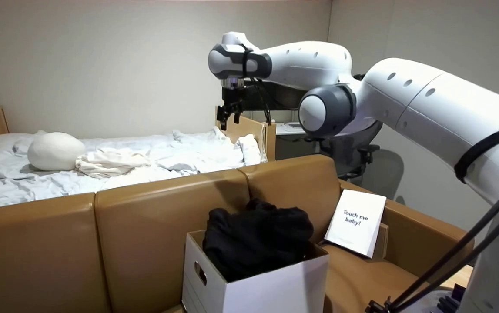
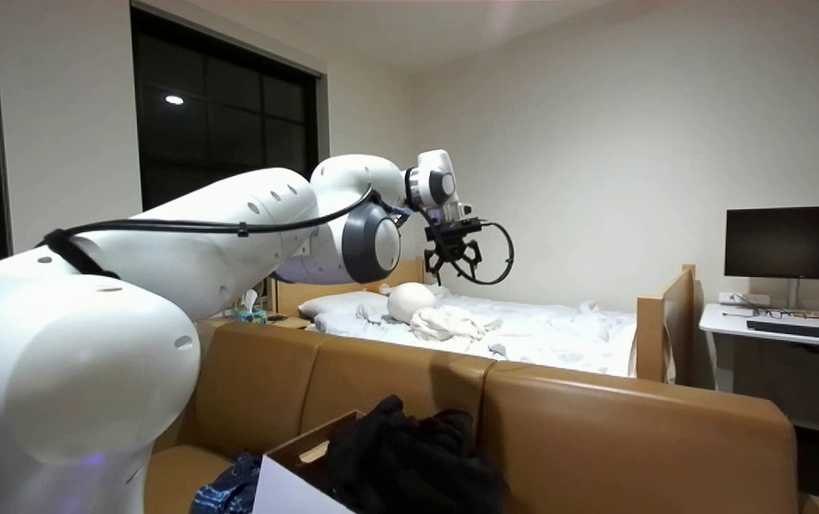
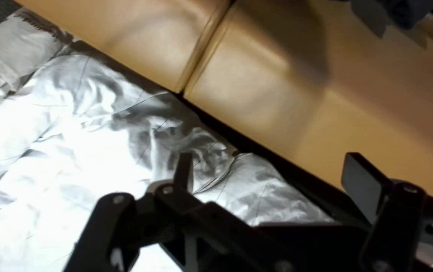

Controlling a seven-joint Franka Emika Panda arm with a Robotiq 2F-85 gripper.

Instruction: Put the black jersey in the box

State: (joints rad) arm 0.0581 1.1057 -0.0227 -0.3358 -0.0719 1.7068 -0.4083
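The black jersey (image 1: pixel 258 237) is a bunched dark pile in the open top of the white cardboard box (image 1: pixel 275 289), bulging above its rim. The jersey (image 2: pixel 409 457) and the box (image 2: pixel 293 492) also show in an exterior view, cut off at the bottom edge. My gripper (image 1: pixel 230 121) is high above the sofa back and bed, well away from the box; it shows too in an exterior view (image 2: pixel 454 277). In the wrist view my gripper (image 3: pixel 271 170) has its fingers wide apart, with nothing between them. Dark cloth (image 3: pixel 409 13) shows at the top right there; I cannot tell which cloth.
The box stands on the brown sofa (image 1: pixel 171 217). A white sign (image 1: pixel 356 221) leans on the sofa's armrest side. Blue patterned cloth (image 2: pixel 229 489) lies beside the box. Behind the sofa is a bed (image 1: pixel 171 152) with a white round cushion (image 1: pixel 55 151) and cream cloth (image 1: pixel 112 161).
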